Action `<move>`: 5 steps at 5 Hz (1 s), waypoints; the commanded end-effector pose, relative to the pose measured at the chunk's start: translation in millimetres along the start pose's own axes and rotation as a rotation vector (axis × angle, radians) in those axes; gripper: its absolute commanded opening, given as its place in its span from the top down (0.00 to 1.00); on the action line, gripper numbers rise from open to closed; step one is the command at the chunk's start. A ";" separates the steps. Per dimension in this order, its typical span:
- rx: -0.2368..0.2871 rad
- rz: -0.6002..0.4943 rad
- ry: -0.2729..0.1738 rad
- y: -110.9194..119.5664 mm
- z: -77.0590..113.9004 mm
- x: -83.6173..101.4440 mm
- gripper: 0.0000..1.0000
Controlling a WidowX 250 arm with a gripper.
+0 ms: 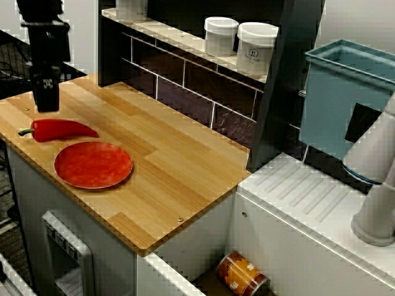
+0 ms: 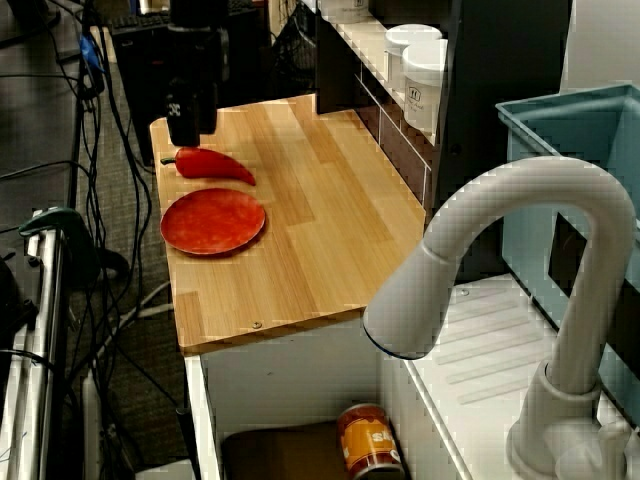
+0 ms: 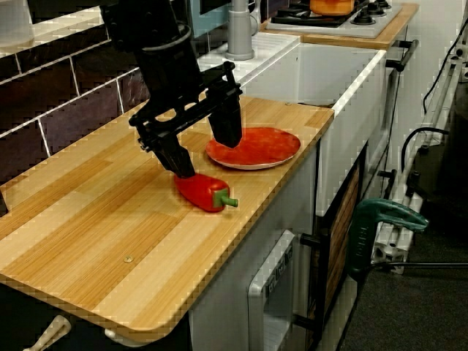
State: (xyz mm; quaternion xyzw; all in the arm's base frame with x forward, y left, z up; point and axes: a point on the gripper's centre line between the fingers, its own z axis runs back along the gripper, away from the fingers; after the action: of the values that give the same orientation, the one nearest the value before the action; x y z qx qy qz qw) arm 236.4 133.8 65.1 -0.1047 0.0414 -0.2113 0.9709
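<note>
The view from the counter's end shows the end effector (image 3: 205, 156) hanging low over the wooden counter (image 3: 95, 219), its two dark fingers (image 3: 173, 153) spread well apart. A red bell pepper (image 3: 201, 191) lies on its side on the counter just under them, its green stem pointing toward the counter's front edge. One fingertip stands right at the pepper's upper side, but whether it touches cannot be told. The other finger hangs short of a red plate (image 3: 256, 146), which sits flat on the counter just beside the pepper. The pepper is not on the plate.

In the view from above, two white jars (image 1: 220, 36) stand on the shelf over the dark tiled backsplash, well apart from the pepper. A tin can (image 1: 241, 274) lies on its side down in the sink, and a white faucet (image 1: 376, 185) rises at the right.
</note>
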 end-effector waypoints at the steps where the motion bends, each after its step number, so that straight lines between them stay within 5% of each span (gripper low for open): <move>1: 0.160 -0.008 0.004 2.8 -16.6 -1.8 0.00; 3: 0.154 0.037 -0.015 10.2 -12.3 -5.6 0.00; 4: 0.192 0.092 -0.008 12.5 -15.5 -7.4 0.00; 5: 0.167 0.162 -0.022 14.1 -20.7 -12.3 0.03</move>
State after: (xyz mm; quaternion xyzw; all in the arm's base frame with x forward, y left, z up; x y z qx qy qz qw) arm 233.6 132.8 37.9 -0.0338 0.0348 -0.1408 0.9889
